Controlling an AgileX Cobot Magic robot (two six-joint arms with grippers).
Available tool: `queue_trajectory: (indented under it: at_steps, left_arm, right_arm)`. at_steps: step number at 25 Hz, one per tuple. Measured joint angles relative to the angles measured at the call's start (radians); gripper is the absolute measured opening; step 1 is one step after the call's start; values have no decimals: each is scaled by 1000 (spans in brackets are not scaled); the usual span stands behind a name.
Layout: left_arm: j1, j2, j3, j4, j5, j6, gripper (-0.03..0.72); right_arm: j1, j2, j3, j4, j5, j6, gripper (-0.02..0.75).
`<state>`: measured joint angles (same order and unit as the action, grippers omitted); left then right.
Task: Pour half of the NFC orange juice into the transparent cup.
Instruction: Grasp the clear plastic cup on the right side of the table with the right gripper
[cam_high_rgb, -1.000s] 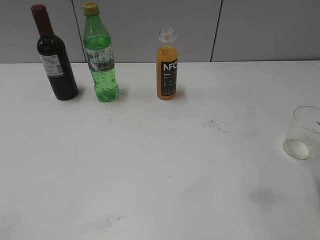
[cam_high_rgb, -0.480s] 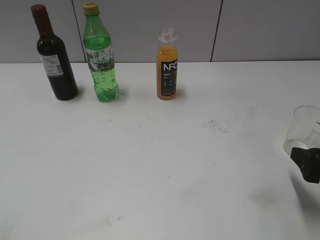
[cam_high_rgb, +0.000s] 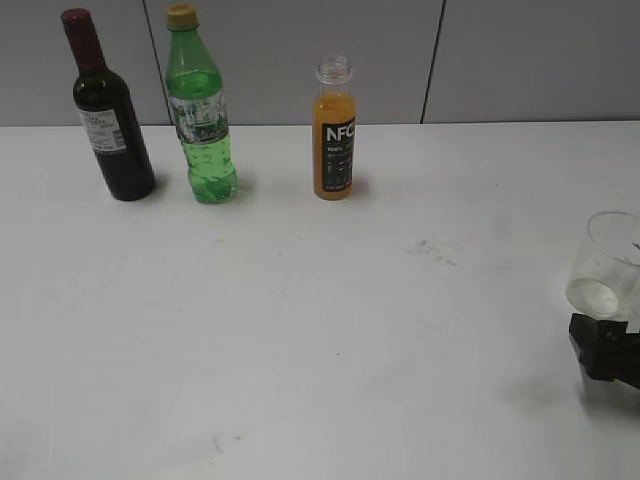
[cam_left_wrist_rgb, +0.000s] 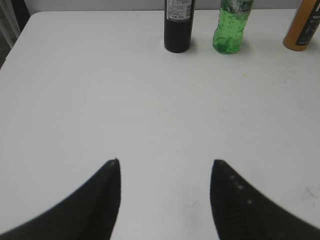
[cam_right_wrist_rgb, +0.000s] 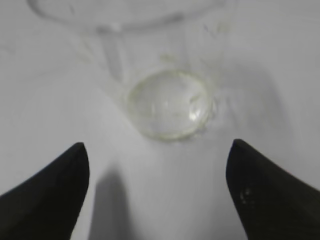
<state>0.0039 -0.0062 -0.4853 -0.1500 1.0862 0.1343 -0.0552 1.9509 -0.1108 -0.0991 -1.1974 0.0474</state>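
Right gripper (cam_right_wrist_rgb: 157, 165) spread wide just short of the cup (cam_high_rgb: 606, 266), itself cut off at the desk's (cam_high_rgb: 320, 330) right edge. Left gripper (cam_left_wrist_rgb: 165, 172) only part open, empty, unseen from outside. Juice (cam_high_rgb: 334, 130) upright, uncapped, far back, well apart.

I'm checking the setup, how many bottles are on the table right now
3, in a row along the back: the wine bottle far left, the green bottle beside it, the NFC orange juice near the middle. None seems hidden.

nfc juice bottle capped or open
Open: the NFC orange juice stands upright with its clear threaded neck bare and no cap on it in the exterior view.
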Motion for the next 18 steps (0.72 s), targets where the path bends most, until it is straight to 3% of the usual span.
queue_trajectory:
  at_steps: [6, 18]
  left_arm:
    - [0, 0, 0, 0, 0, 0, 440]
    - [0, 0, 0, 0, 0, 0, 440]
  right_arm:
    - [0, 68, -2, -2, -66, -73, 657]
    - [0, 63, -34, -5, -45, -87, 654]
